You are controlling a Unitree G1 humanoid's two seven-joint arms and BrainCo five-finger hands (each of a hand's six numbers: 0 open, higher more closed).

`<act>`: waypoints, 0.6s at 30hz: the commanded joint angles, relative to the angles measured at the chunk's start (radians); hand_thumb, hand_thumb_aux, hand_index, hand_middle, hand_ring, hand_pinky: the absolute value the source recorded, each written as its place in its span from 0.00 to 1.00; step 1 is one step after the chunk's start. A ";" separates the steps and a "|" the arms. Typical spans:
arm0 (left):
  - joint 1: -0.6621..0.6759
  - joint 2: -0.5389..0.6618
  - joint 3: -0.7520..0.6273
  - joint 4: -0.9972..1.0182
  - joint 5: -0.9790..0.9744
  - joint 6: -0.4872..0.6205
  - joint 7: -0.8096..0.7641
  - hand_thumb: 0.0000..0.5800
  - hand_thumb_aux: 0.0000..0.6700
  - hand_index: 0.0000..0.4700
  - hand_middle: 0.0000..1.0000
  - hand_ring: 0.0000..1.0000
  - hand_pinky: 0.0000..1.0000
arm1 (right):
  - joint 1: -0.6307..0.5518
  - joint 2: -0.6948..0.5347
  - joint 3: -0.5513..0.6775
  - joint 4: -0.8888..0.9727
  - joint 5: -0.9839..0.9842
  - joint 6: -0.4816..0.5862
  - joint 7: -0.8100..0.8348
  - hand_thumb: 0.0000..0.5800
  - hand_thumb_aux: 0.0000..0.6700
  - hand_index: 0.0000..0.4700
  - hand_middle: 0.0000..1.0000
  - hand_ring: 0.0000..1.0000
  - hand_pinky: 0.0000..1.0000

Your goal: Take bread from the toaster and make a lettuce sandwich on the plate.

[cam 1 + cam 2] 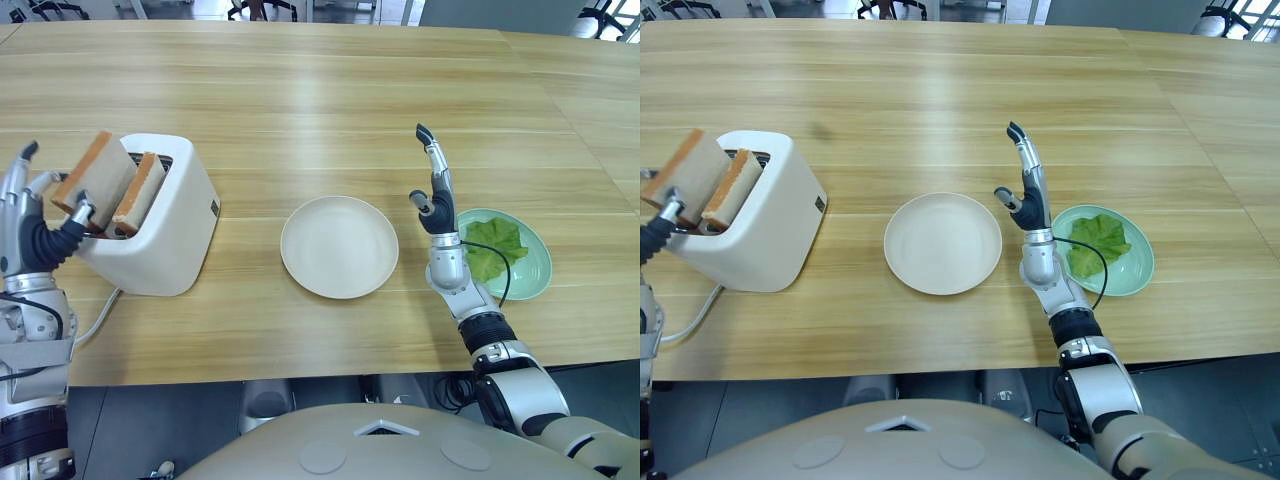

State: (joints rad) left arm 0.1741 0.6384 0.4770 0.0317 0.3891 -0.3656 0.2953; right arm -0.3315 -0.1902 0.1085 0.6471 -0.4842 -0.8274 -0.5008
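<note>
One wooden table (330, 90), office chairs (605, 20) beyond; left fingers (80, 213) grip bread (95, 175) at toaster (165, 235), right fingers (437, 165) open

On the table (300, 90) we have the toaster (160, 230) at our left with two bread slices (140, 192) standing in its slots, the plate (339, 246) in the middle, and the bowl (540, 262) at the right with lettuce (497, 243) in it. Our left hand (35, 235) grips the outer slice (95, 178); our right hand (440, 215) stands between plate and bowl.

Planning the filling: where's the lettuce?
The green lettuce leaf lies in the pale green dish at far right, beside the right robot hand.
</note>
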 commanded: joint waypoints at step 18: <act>-0.191 -0.180 0.066 -0.119 -0.129 -0.182 0.120 1.00 1.00 0.98 1.00 1.00 1.00 | -0.024 0.005 0.000 0.055 -0.007 -0.003 -0.050 0.00 0.00 0.00 0.00 0.00 0.00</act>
State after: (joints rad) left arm 0.0069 0.4821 0.5392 -0.0630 0.2738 -0.5149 0.3875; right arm -0.3438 -0.1809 0.1088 0.6942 -0.4892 -0.8320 -0.5428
